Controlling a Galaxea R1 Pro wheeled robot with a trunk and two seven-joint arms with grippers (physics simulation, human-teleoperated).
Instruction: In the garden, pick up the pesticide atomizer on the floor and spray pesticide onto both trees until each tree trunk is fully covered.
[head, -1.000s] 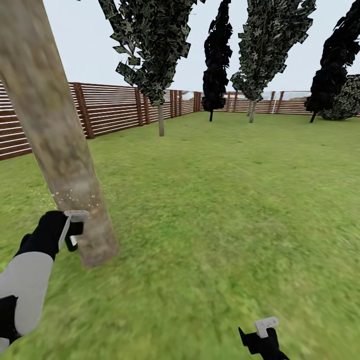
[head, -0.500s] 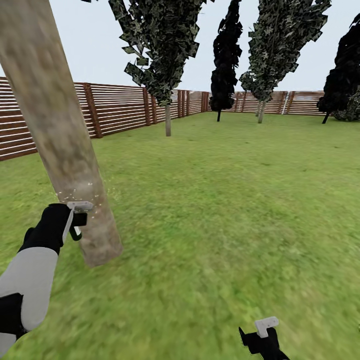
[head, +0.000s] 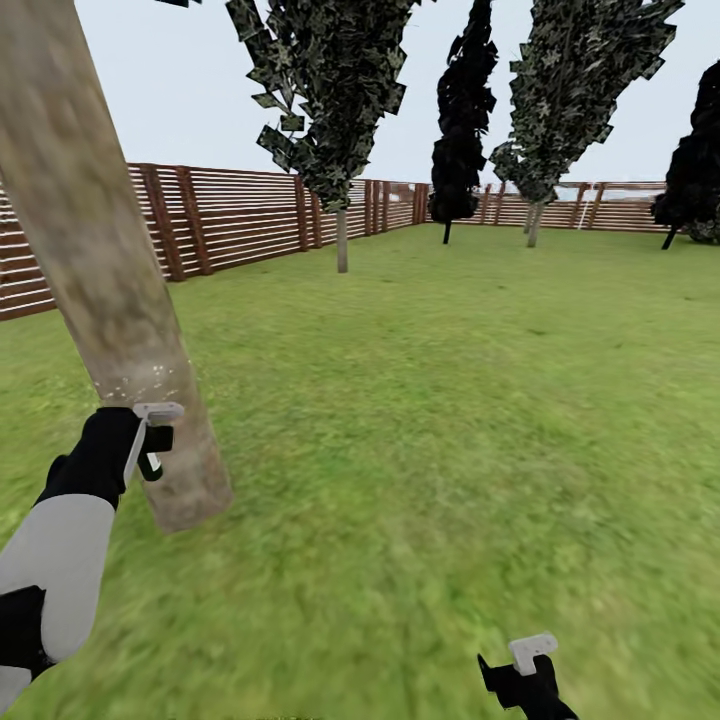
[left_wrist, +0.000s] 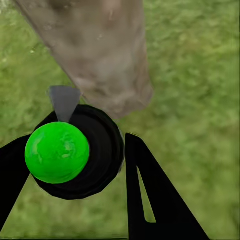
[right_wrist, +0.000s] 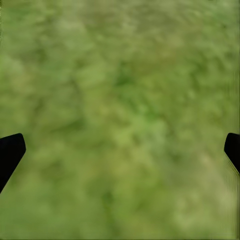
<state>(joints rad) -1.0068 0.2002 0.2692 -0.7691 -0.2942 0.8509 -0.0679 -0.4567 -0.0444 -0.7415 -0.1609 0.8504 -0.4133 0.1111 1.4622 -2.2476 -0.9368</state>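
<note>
Lawn (head: 450, 420): left end effector (left_wrist: 70, 165) clamped on atomizer (left_wrist: 57, 152), nozzle beside trunk (head: 110, 270).

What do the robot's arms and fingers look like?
The left arm has a smooth light-grey forearm and a black wrist. The left gripper carries a small pale-grey plate. Its fingers are flat black wedges with a slot. The right gripper is black with a similar plate.

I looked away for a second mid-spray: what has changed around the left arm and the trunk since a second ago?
The whole head view has swung, so the camera turned rather than the garden moving. The left gripper sits slightly higher, still shut on the atomizer, which points at the tree trunk. Pale specks still show on the bark just above the gripper. The right gripper stays open, low over the grass.
</note>
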